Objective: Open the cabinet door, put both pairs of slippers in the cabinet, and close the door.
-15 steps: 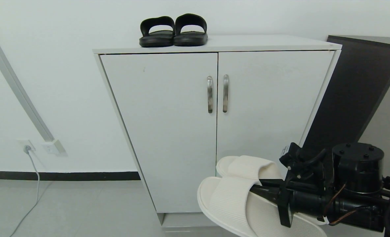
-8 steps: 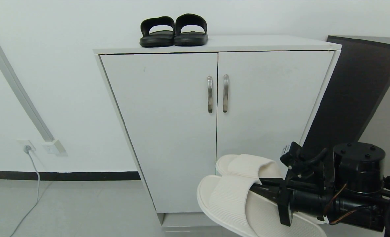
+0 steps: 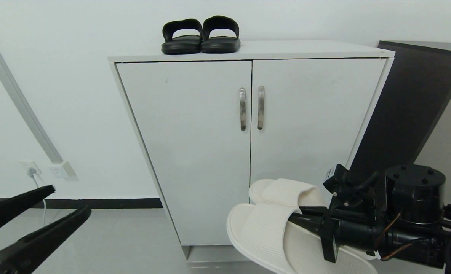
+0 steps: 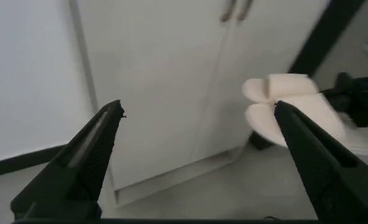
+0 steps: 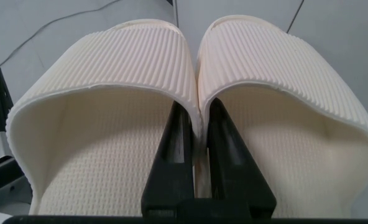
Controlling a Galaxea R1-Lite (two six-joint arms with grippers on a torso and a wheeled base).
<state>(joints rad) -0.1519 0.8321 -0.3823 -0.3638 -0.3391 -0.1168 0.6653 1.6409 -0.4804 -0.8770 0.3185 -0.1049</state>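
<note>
Head view: claw (image 3: pixel 298 219) tight on slippers (image 3: pixel 263 233)

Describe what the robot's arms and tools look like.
Both are matte black. The left tool has two long, flat fingers tapering to blunt tips. The right tool has slim wedge-shaped fingers on a blocky mount. Behind it sits a round, drum-like housing with bolts on top, thin reddish-brown wires looping beside it, and a small white label.

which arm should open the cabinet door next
Left. The left gripper is open and empty, facing the closed cabinet doors, while the right gripper is shut on the white slippers.
</note>
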